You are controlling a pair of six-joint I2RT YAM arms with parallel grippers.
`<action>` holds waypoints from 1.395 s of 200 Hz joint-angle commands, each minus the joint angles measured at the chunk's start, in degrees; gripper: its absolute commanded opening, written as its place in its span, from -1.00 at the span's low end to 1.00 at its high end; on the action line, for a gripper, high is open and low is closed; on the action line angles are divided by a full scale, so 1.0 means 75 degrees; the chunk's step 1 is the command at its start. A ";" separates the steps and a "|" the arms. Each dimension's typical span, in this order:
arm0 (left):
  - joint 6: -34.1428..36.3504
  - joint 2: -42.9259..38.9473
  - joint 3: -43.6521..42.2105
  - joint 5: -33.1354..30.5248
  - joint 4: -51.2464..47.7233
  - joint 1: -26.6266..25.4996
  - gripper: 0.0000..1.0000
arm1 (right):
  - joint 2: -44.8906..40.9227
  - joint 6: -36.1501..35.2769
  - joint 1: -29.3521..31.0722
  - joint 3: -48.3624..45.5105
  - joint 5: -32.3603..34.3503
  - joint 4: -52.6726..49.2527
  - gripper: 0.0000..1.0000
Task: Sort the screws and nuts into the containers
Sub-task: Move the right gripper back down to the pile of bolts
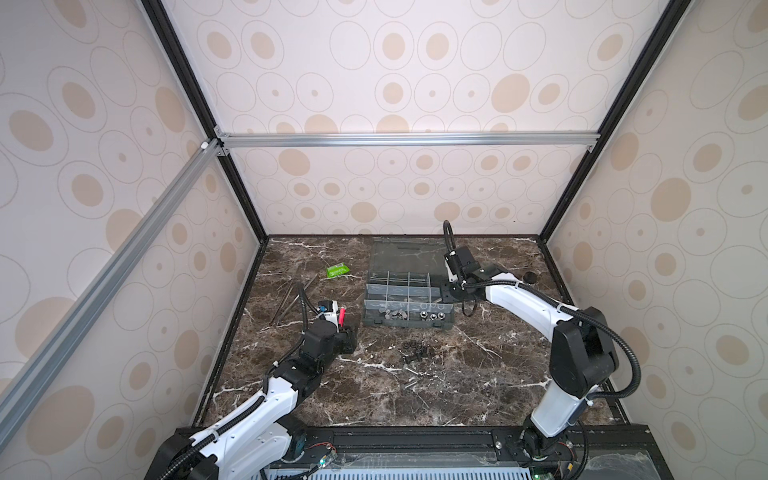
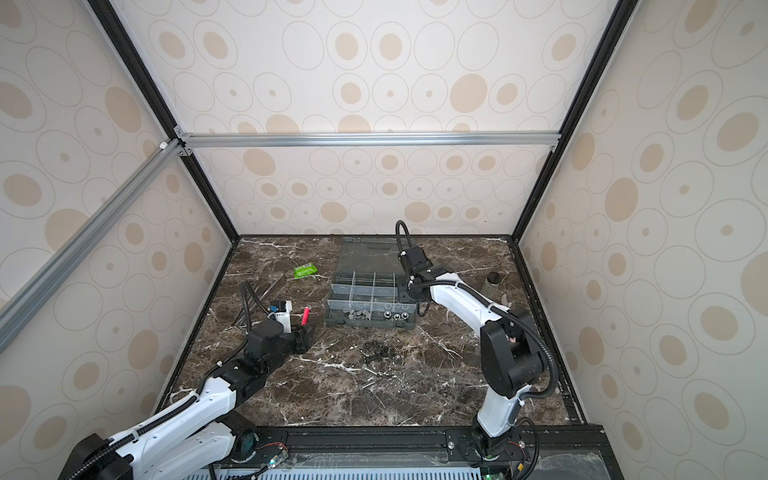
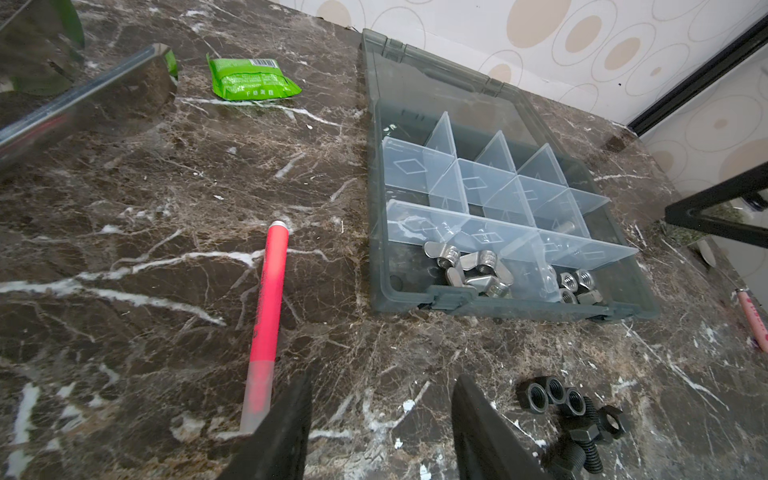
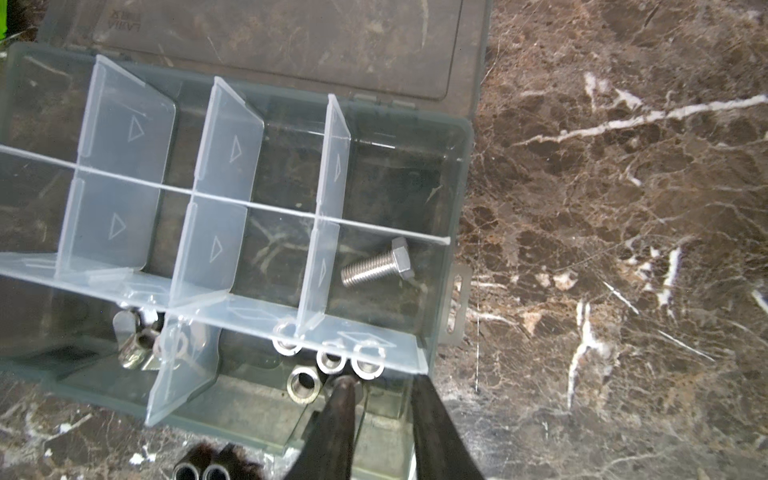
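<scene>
Three sorts are sorted, as far as we can see: wing nuts (image 3: 469, 270) in the near-left compartment of the box (image 3: 498, 308), silver hex nuts (image 3: 575, 284) in the near-right one, and one silver bolt (image 4: 376, 266) alone in the end compartment just behind them.

What is left for us?

Black nuts (image 3: 555, 397) and black bolts (image 3: 582, 442) lie bunched on the table (image 1: 478, 386) in front of the box, with a few silver screws (image 1: 409, 369) nearer our base. We judge it about half done.

And our grippers?

Our right gripper (image 4: 382, 384) hangs over the box's right end, jaws a little apart, pinching nothing. Our left gripper (image 3: 382, 382) sits low near the black pile, jaws spread and empty.
</scene>
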 commanded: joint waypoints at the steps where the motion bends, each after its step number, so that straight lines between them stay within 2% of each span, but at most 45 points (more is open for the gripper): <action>1: -0.0069 0.0068 0.0092 0.0027 0.0129 0.0073 0.09 | -0.0466 -0.0153 0.0233 -0.0316 -0.0123 -0.0062 -0.45; 59: 0.0005 0.0369 0.0227 0.0106 0.0228 0.0067 0.09 | -0.1473 -0.0481 0.0856 -0.1158 -0.0410 -0.0110 -0.45; 126: -0.0045 0.0476 0.0232 0.0115 0.0223 0.0064 0.09 | -0.1989 -0.0565 0.2063 -0.2401 -0.0744 0.0545 -0.44; 183: -0.0080 0.0595 0.0291 0.0127 0.0260 0.0068 0.09 | -0.1577 -0.0591 0.2862 -0.2630 -0.0827 0.0735 -0.43; 279: -0.0088 0.0676 0.0298 0.0147 0.0260 0.0069 0.09 | -0.0638 -0.0479 0.3608 -0.2457 -0.1143 0.0862 -0.42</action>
